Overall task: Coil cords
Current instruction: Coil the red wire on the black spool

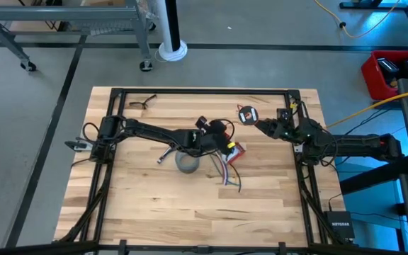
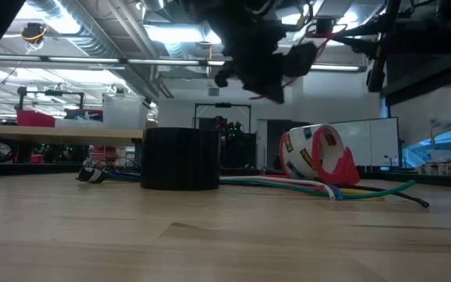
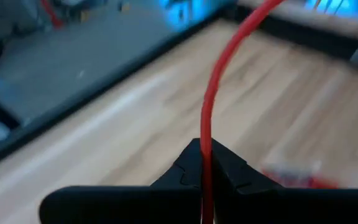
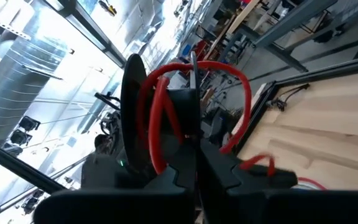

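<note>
Coiling looks partway done: the left gripper (image 3: 202,169) pinches the red wire (image 3: 213,93), the right gripper (image 4: 194,158) clamps its loops, while loose cables (image 2: 304,186) lie uncoiled.

Two black jointed arms (image 1: 154,132), apparently trailing thin dark cables.

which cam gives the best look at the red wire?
Left wrist view: the red wire runs straight out of the shut left gripper, unobstructed. Right wrist view shows its loops at the right gripper. Low view gives only a short red stretch overhead; in the high view I can't make it out.
</note>
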You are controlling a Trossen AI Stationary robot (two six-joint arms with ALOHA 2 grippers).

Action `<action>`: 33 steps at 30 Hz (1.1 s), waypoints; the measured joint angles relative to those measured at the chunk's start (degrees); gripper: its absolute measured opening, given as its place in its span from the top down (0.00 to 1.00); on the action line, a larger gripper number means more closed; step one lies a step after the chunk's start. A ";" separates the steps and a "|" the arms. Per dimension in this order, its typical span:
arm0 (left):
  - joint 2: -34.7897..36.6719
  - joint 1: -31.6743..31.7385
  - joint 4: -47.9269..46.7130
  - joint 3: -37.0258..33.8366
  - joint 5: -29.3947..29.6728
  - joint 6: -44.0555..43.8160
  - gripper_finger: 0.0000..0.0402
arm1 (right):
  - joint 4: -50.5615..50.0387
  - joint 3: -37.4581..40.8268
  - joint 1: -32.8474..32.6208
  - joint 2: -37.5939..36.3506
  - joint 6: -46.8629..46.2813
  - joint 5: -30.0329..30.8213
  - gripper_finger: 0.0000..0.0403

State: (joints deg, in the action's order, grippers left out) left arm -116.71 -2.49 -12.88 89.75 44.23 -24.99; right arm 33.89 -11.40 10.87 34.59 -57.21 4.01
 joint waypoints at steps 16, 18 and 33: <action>-2.15 2.35 52.53 -16.35 -2.40 5.39 1.00 | 0.54 -0.02 0.02 0.00 0.02 -0.18 0.99; -2.58 2.75 56.88 -17.91 -3.88 4.10 1.00 | 0.57 -0.02 0.02 0.00 0.02 -0.18 0.99; -2.60 3.84 55.54 -19.78 -19.07 0.81 0.87 | 0.56 -0.02 0.02 0.02 0.02 -0.20 0.99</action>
State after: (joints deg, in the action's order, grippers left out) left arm -119.31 1.34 42.66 69.97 25.16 -24.18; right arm 34.46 -11.42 10.90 34.61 -57.19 3.81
